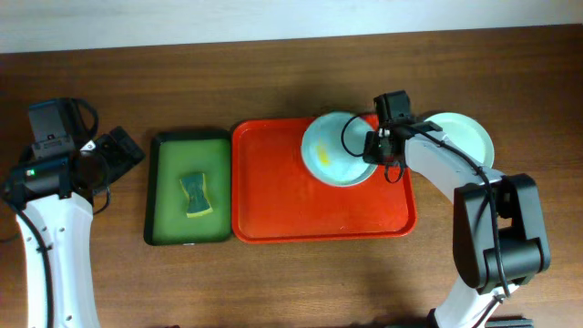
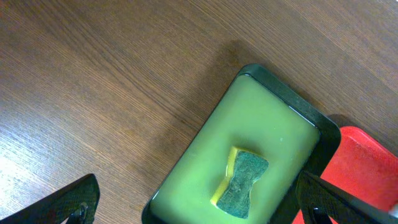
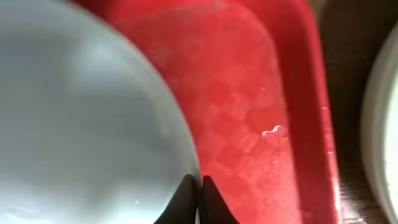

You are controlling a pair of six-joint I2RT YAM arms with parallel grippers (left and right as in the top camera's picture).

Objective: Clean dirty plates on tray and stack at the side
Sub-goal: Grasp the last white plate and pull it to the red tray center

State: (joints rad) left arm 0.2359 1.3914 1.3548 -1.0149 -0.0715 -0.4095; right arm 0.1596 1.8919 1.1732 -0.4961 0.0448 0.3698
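Note:
A pale mint-blue plate (image 1: pixel 335 150) with a yellow smear is held tilted over the far right part of the red tray (image 1: pixel 282 196). My right gripper (image 1: pixel 373 146) is shut on its right rim. In the right wrist view the fingers (image 3: pixel 198 186) pinch the plate's edge (image 3: pixel 81 118) above the tray (image 3: pixel 249 106). A second pale plate (image 1: pixel 465 138) lies on the table right of the tray; its rim shows in the right wrist view (image 3: pixel 379 124). My left gripper (image 1: pixel 118 150) is open and empty, left of the green tray. The second plate is whitish.
A dark green tray (image 1: pixel 173 187) holds a sponge (image 1: pixel 195 194) left of the red tray; both show in the left wrist view, tray (image 2: pixel 261 106) and sponge (image 2: pixel 241 183). Bare wooden table lies around them.

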